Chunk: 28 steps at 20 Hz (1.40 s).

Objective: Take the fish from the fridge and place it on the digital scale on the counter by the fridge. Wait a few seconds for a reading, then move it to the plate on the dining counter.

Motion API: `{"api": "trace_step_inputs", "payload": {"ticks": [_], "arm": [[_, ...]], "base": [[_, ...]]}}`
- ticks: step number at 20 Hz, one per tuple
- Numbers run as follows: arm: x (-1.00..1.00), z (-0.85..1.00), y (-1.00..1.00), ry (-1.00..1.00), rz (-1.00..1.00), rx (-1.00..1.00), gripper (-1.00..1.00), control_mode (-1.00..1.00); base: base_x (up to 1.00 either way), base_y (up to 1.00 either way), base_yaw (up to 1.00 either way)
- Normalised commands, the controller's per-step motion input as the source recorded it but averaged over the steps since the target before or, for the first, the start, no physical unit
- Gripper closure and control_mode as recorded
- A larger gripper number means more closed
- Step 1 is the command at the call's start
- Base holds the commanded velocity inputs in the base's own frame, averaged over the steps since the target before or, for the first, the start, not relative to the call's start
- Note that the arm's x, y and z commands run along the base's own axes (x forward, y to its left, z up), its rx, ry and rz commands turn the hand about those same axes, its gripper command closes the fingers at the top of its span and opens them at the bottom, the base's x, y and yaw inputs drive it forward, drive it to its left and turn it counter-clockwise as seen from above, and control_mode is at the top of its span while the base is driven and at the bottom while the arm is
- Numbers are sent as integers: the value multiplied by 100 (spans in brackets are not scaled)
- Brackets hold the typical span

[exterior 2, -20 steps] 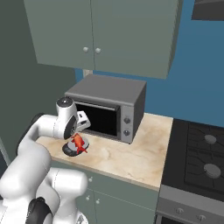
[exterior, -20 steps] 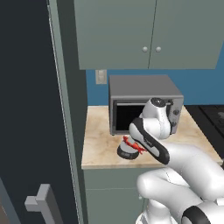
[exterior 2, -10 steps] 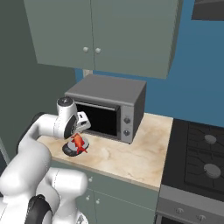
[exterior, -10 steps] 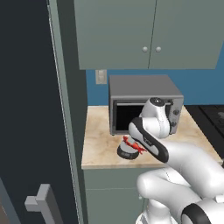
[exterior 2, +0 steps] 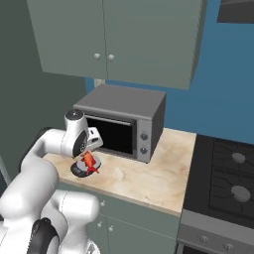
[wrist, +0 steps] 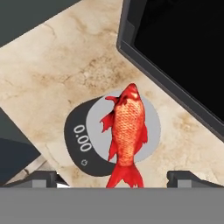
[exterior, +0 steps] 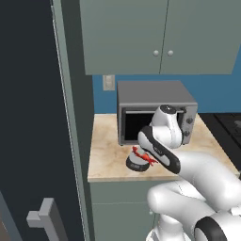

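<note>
We see the fish (wrist: 127,131) lying flat on the scale (wrist: 87,131), which sits on the counter (wrist: 57,70) just in front of the microwave (exterior 2: 124,121). In the hand view, the fish covers the middle of the light grey disc, head toward the microwave door and tail hanging over the dark rim nearest the camera. The scale's dark rim carries a readout showing "0.00".

We find the gripper (wrist: 116,177) directly above the scale, pointing down. Its two fingertips (wrist: 188,177) stand at the bottom corners of the hand view, spread to full width, one on each side of the fish tail and well clear of it. The claw holds nothing.

In the left base view, the fish (exterior: 143,155) shows as a red patch on the scale (exterior: 134,164), partly hidden by the arm. The fridge (exterior: 33,117) stands to the left of the counter (exterior: 106,160). In the right base view, the fish (exterior 2: 89,161) and scale (exterior 2: 79,169) lie near the counter's front edge, beside the arm's wrist.
</note>
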Motion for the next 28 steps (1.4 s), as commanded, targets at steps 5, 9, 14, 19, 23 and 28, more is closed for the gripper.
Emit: {"api": "trace_step_inputs", "payload": {"ticks": [5,9,14,19,23,28], "arm": [[2,-25,0,0,-3,-1,-100,-100],[5,-37,0,0,-3,-1,-100,-100],[12,-29,0,0,-2,-1,-100,-100],[22,-20,0,0,-1,0,-100,-100],[26,-15,0,0,0,0,-100,-100],[15,-25,0,0,-1,0,-100,-100]], "base": [[0,0,0],[0,0,0],[0,0,0],[0,0,0],[0,0,0],[0,0,0]]}}
